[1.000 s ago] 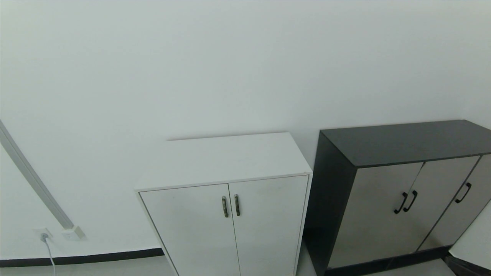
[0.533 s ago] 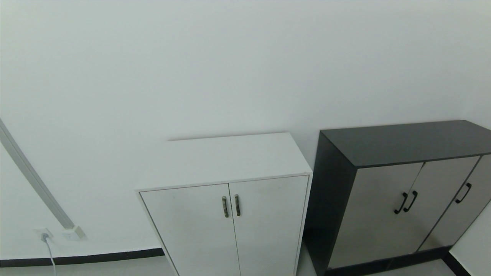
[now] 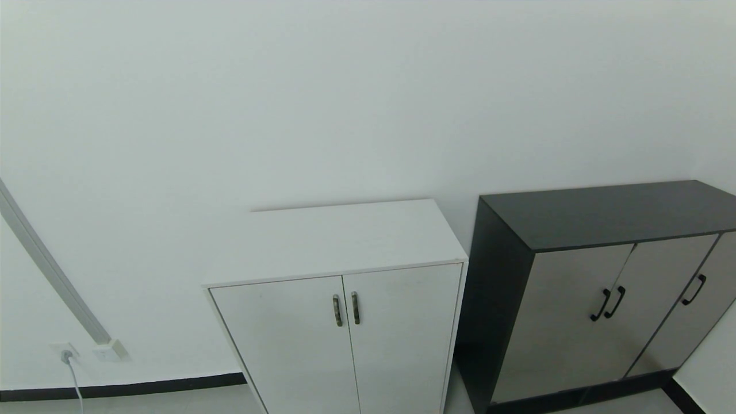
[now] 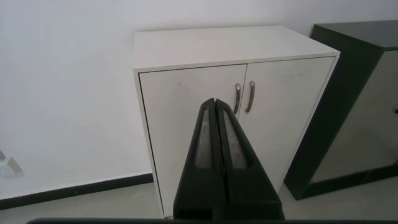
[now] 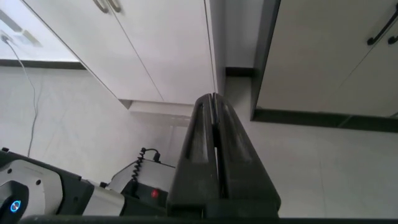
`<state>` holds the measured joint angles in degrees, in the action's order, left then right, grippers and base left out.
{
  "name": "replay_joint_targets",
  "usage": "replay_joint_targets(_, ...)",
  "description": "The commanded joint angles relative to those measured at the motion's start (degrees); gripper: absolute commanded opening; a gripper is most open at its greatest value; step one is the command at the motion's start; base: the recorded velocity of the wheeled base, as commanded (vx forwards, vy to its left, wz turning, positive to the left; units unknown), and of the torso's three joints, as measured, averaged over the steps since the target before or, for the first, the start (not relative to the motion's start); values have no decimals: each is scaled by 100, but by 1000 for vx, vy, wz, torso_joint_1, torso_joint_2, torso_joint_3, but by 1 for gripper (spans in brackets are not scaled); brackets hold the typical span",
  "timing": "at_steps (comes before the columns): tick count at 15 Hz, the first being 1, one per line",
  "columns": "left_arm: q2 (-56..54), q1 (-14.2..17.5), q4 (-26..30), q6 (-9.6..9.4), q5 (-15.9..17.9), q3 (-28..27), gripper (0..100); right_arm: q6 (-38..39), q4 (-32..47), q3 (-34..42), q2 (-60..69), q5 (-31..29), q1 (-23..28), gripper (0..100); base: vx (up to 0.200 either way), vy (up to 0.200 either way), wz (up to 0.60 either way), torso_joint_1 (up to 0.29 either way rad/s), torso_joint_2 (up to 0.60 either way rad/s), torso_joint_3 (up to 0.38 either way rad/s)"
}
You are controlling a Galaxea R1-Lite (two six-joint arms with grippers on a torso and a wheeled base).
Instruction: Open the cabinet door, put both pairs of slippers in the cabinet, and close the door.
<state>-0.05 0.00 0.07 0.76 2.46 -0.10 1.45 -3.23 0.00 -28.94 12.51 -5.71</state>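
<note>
Nothing of the furniture has moved since a second ago; only a dark shape low in the corner beyond the black cabinet (image 3: 604, 213) has shrunk, and what it was is hard to say.

The white cabinet (image 3: 339, 241) stands against the wall (image 3: 345, 103) with both doors shut and its two handles (image 3: 346, 309) side by side at the centre seam; the black cabinet stands just beside it on the robot's right, also shut. The left gripper (image 4: 214, 102) is closed on nothing and points at the white cabinet's doors from well apart; the right gripper (image 5: 214, 98) is likewise closed and empty, hanging over the floor (image 5: 348, 168) before the gap between the two cabinets.

Several things could go wrong from here; a closed gripper would only knock a handle rather than take it, so it must part first; the handles sit so close that the fingers may catch both; two similar cabinets invite a reach for the wrong one; the right door, swung wide, would likely strike the black cabinet's side.

Open room lies before the white cabinet and to its left, where the left door can swing freely; farther left a socket (image 3: 64, 349) and its cable (image 3: 75, 382) hang low on the wall.
</note>
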Motion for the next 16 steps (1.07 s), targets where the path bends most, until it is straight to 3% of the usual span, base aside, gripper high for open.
replay_joint_targets(1, 5, 0, 1, -5, 0, 1, 0, -4, 7, 0, 205, -11, -1, 0, 0, 0, 0, 0, 0, 0)
replay_joint_targets(3, 5, 0, 1, -5, 0, 1, 0, -40, 7, 0, 257, -135, 43, 0, 0, 0, 0, 0, 0, 0)
replay_joint_targets(6, 5, 0, 1, -5, 0, 1, 0, -286, 51, 0, 539, -776, 43, 0, 0, 0, 0, 0, 0, 0)
replay_joint_targets(8, 5, 0, 1, -5, 0, 1, 0, -488, 411, -9, 785, -970, 61, 0, 0, 0, 0, 0, 0, 0)
replay_joint_targets(16, 5, 0, 1, -5, 0, 1, 0, -242, 314, 0, 2446, -1040, 307, 0, 0, 0, 0, 0, 0, 0)
